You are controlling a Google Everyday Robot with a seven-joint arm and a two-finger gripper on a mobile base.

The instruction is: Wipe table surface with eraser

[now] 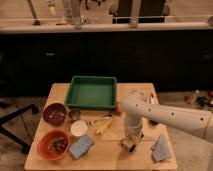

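Note:
The light tan wooden table surface fills the lower middle of the camera view. My white arm reaches in from the right and bends down to the tabletop. My gripper points down at the table's front centre-right. A small tan-beige eraser sits at the gripper's tip, pressed against the table. The gripper body hides most of it.
A green tray stands at the back of the table. A dark bowl, an orange bowl and a small white cup are at the left. Grey-blue wedge blocks lie at the front left and right. A yellow item lies mid-table.

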